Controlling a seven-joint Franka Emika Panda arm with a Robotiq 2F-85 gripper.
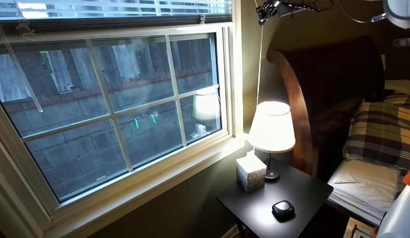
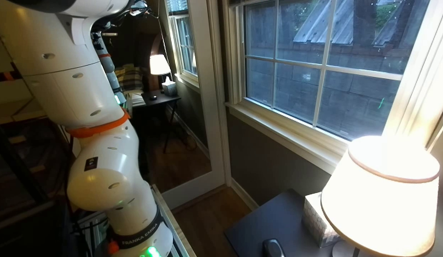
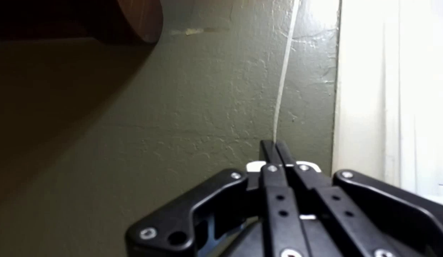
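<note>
1. Olive-grey wall (image 3: pixel 207 107) beside a white-framed window (image 1: pixel 113 115); block wall (image 1: pixel 82 142) outside;
2. lit lamp (image 1: pixel 272 129) standing on a black table (image 1: pixel 249 211);
3. dark wooden headboard (image 1: pixel 330 72) beside plaid bedding (image 1: pixel 383 132);
4. wooden floor (image 2: pixel 214 210) in front of a white-framed mirror (image 2: pixel 187 114).

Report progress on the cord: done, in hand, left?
Looks done: the grasp, with the fingers shut. In hand: the cord, pinched at their tips in the wrist view. Left: at least the release, probably. The blind hangs above bare panes in an exterior view; whether a pull remains, I can't tell.
</note>
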